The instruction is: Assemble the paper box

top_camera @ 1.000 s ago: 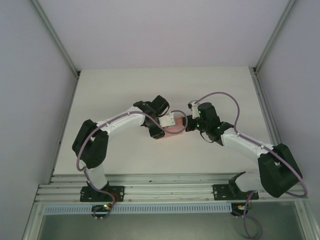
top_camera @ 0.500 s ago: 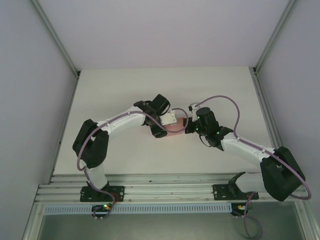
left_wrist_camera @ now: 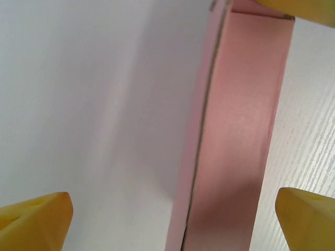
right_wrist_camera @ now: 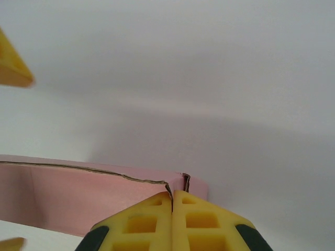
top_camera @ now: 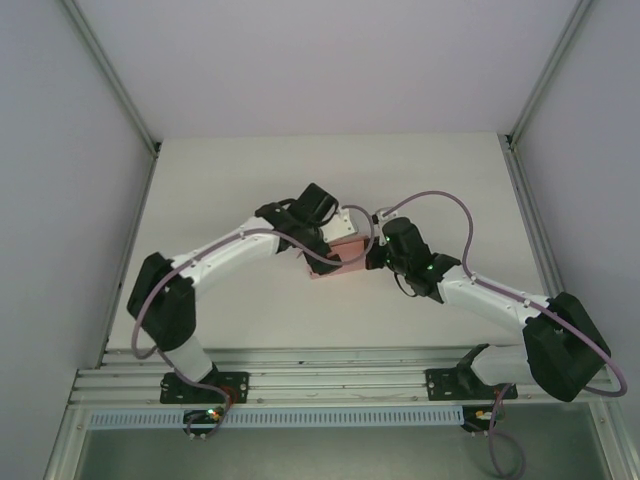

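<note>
Your right hand (right_wrist_camera: 171,209) is clamped on one end of the box (left_wrist_camera: 235,130); your left hand (left_wrist_camera: 172,217) stands wide apart astride it.

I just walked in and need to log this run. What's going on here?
Two robot arms meet at a pink paper box in the middle of the table. The right gripper is shut, pinching the box's edge near a corner. The left gripper is open, its fingers spread on either side of a narrow wall. A seam along the pinched edge looks unclosed.
</note>
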Robot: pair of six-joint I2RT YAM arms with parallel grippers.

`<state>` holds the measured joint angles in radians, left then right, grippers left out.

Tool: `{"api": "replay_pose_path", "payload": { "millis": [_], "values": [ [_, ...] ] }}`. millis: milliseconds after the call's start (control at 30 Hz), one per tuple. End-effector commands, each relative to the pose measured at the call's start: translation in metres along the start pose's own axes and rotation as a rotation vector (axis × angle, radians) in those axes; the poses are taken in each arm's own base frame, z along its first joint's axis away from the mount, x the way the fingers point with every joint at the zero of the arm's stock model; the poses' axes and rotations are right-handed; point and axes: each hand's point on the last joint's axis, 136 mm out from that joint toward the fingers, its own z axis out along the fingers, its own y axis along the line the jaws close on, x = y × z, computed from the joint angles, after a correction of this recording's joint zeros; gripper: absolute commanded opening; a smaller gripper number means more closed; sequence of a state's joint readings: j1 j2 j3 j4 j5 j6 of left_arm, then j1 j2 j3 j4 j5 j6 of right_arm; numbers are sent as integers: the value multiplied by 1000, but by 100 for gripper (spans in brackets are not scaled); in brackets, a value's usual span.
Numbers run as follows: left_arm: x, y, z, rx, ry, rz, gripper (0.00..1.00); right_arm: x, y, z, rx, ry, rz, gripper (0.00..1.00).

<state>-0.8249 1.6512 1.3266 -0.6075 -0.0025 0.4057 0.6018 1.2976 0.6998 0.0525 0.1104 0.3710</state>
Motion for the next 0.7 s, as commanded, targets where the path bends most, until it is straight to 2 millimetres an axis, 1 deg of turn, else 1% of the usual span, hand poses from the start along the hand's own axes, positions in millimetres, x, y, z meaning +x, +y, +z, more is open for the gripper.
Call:
{"api": "replay_pose_path", "payload": {
  "millis": [0, 100, 167, 200, 267, 300, 333, 400, 467, 500, 567, 667],
  "values": [
    [16, 18, -18, -136, -2, -184, 100, 13, -7, 0, 54, 56, -3, 0],
    [42, 25, -28, -211, 31, -346, 100, 12, -5, 0, 47, 62, 3, 0],
    [53, 20, -33, -201, 33, -429, 100, 13, -4, 1, 51, 73, 4, 0],
    [56, 18, -34, -191, 32, -458, 96, 12, -4, 2, 53, 77, 2, 0],
    [60, 12, -34, -164, 32, -494, 86, 13, -4, 3, 58, 91, 1, 0],
    [60, 11, -34, -157, 30, -502, 80, 15, -3, 4, 57, 99, -3, 0],
    [60, 13, -34, -161, 30, -513, 76, 16, -4, 4, 60, 104, -2, 0],
    [57, 16, -33, -152, 28, -544, 62, 16, -3, 4, 59, 107, -2, 0],
    [52, 19, -30, -128, 29, -576, 46, 17, -3, 4, 62, 109, 1, 0],
    [51, 20, -30, -126, 30, -586, 45, 16, -3, 4, 62, 110, 2, 0],
    [47, 19, -28, -106, 21, -580, 37, 17, -3, 4, 62, 113, 1, 0],
    [49, 17, -25, -96, 32, -570, 35, 17, -4, 4, 72, 116, 0, 0]
  ]
}}
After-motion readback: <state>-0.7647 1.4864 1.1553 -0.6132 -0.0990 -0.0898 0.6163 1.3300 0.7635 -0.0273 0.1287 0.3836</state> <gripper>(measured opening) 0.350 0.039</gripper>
